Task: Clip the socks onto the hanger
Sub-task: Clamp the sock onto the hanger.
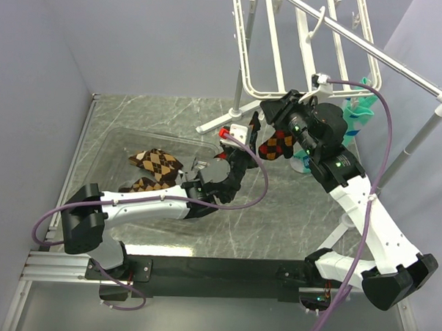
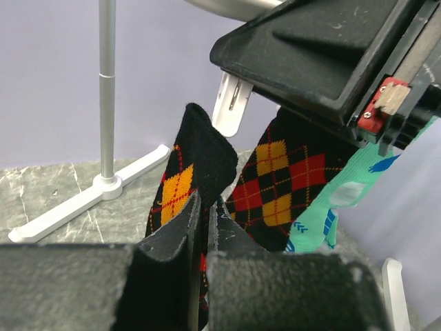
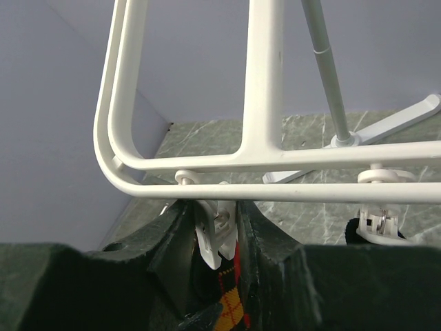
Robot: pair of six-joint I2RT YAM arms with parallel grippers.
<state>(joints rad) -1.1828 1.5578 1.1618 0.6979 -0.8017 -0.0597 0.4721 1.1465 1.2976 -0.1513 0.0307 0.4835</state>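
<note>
1. From the top camera, the large white plastic rectangular hanger (image 1: 267, 94) is hanging from a silver metal pole stand (image 1: 373, 51) at the far right of the grey marbled table (image 1: 292, 212). The right hand (image 1: 273, 116) is sitting at the hanger's near rim, with the left hand (image 1: 240, 146) just to its left. Brown argyle socks (image 1: 155, 163) are lying in a clear plastic tray (image 1: 115, 142) on the left.
2. From the left wrist, the left hand (image 2: 203, 227) is pinching together on a black argyle sock with orange diamonds (image 2: 196, 162). It is holding the cuff just below a small white plastic clip (image 2: 231, 103). To the right, a red-and-orange argyle sock (image 2: 282, 179) and a mint-green sock (image 2: 337, 207) are hanging.
3. From the right wrist, the right hand (image 3: 217, 227) is clamping on that clip under the hanger rim. Argyle fabric is showing beneath, but I cannot tell whether it is inside the clip. The clipping step seems to be in hand. Next, the cuff needs lifting into the clip's mouth before the right hand lets go.
</note>
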